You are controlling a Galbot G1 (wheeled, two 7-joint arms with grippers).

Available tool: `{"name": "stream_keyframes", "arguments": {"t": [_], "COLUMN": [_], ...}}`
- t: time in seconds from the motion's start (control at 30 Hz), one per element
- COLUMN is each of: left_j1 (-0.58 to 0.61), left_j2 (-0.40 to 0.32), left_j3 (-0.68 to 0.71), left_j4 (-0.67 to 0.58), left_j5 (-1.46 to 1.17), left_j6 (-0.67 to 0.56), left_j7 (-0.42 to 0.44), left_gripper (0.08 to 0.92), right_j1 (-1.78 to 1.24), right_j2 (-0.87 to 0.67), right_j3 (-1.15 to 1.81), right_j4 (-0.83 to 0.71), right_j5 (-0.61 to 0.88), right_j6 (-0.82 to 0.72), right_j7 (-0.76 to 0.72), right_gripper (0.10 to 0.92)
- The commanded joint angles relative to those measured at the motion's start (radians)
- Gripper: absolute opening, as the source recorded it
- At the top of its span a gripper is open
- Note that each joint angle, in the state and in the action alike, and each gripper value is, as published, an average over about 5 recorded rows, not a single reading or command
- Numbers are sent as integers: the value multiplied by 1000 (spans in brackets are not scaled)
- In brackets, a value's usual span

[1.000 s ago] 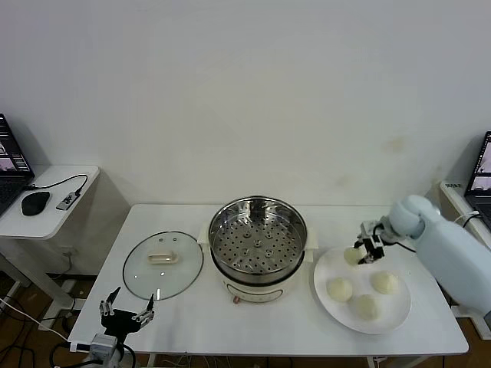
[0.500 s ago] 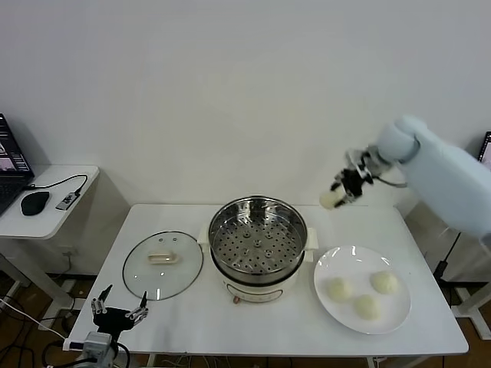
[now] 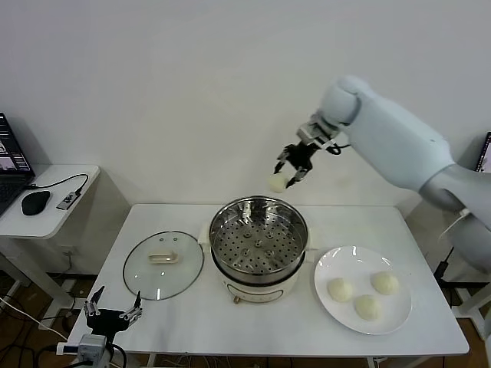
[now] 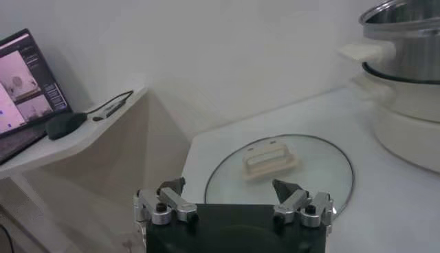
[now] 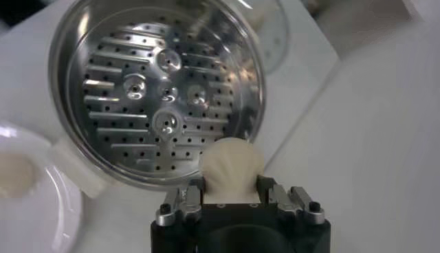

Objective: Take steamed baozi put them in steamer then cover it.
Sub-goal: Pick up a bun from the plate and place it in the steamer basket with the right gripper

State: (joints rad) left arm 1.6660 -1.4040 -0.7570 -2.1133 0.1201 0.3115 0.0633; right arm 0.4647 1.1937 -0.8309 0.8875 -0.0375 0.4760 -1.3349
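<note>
My right gripper [image 3: 285,176] is shut on a cream-white baozi [image 3: 277,183] and holds it in the air above the far rim of the steamer [image 3: 258,239]. In the right wrist view the baozi [image 5: 230,165] sits between the fingers over the steamer's rim [image 5: 256,82]; the perforated tray [image 5: 155,103] is bare. Three baozi [image 3: 340,289] [image 3: 385,282] [image 3: 367,307] lie on the white plate [image 3: 326,264] at the right. The glass cover [image 3: 163,264] with its cream handle lies flat on the table left of the steamer. My left gripper [image 3: 113,316] is open, low by the table's front left corner; it shows in the left wrist view [image 4: 230,196].
A white side table [image 3: 46,201] at the left holds a mouse [image 3: 34,203] and a laptop's edge. The white wall stands close behind the table. In the left wrist view the cover [image 4: 278,172] lies ahead of the gripper, with the steamer [image 4: 405,82] beside it.
My right gripper has lifted one baozi off the plate and carried it up and left, from over the plate to above the steamer's far rim. The left gripper has risen slightly.
</note>
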Motion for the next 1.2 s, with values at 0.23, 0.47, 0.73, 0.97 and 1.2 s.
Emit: {"name": "stream_keyframes", "arguments": {"t": [0.23,0.47,0.73,0.97,1.2], "left_j1": [1,12,5,7,3], "left_j2": [-27,-37,-45,-42,-46], "left_j3": [3,-2,-1,-7,-3], "left_j4": [-13,-33,-20,-17,-9], "left_j5": [13,13,12,11,11], "left_j6": [2,3,3,4,4], "left_j7": [-6,-5,-7,-7,-6], "left_gripper": [823,823,823,823,823], "right_j1": [-23,-57,-104,-143,-159], "right_j2": [139,157,167,198,198], "right_j3": [-96,-116,-115,-79,-79], "right_j4": [35,12,-22,-103,-111], "right_j5": [-247,-282,-330,-428,-439], "right_j6": [353,353,353,353,353], "right_j7": [87,95,107,157,179], "right_gripper": [485,488,489,492,492]}}
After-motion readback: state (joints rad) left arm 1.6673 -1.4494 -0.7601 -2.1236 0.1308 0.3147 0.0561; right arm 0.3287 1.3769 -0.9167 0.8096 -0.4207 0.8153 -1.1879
